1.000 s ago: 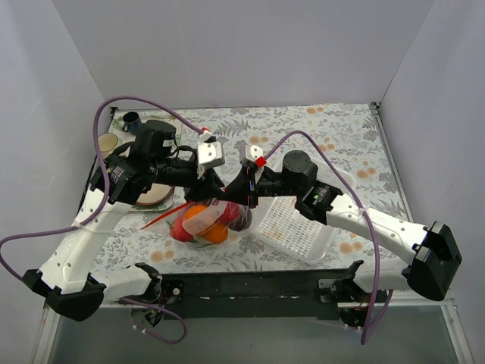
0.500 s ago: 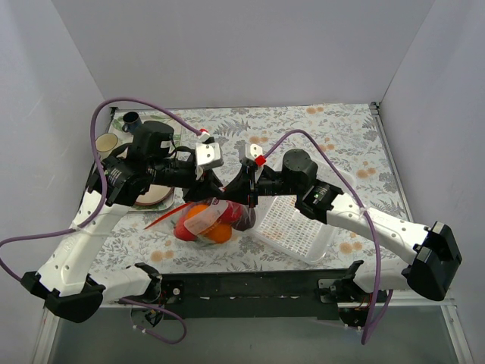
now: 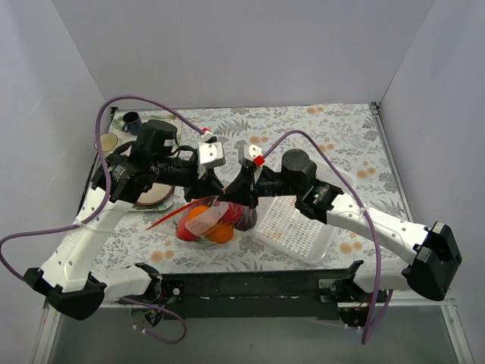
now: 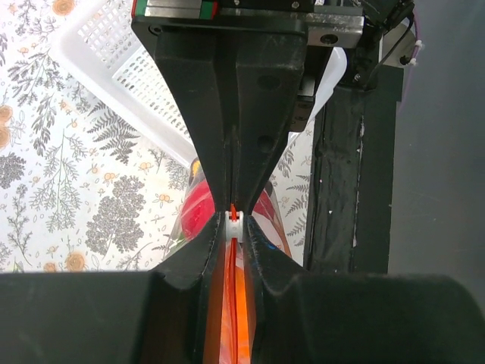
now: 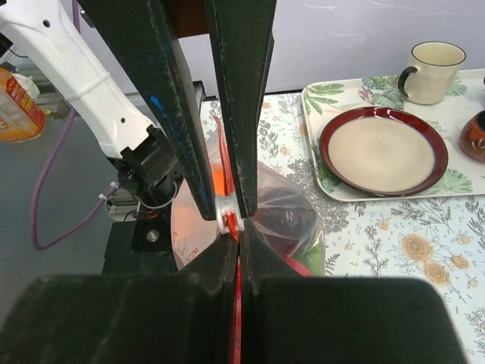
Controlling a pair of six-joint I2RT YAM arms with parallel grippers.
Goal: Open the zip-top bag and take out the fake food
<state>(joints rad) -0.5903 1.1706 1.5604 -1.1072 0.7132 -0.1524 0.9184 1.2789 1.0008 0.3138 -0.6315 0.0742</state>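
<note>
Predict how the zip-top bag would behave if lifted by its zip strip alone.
Likely floppy: the zip-top bag is thin, crinkled film sagging around the fake food. Probably bottom-heavy, since the pieces bunch low. The rounded pieces may shift inside.

Left end effector, right end effector, clenched

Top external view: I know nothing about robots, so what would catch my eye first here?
Two black-and-white arms meet mid-table, the left gripper and right gripper both pinched shut on the orange-red strip of a clear zip-top bag. Bright fake food, orange and red, shows through the plastic. A white mesh basket sits just right of the bag, and a red-rimmed plate lies at the table's left side.
</note>
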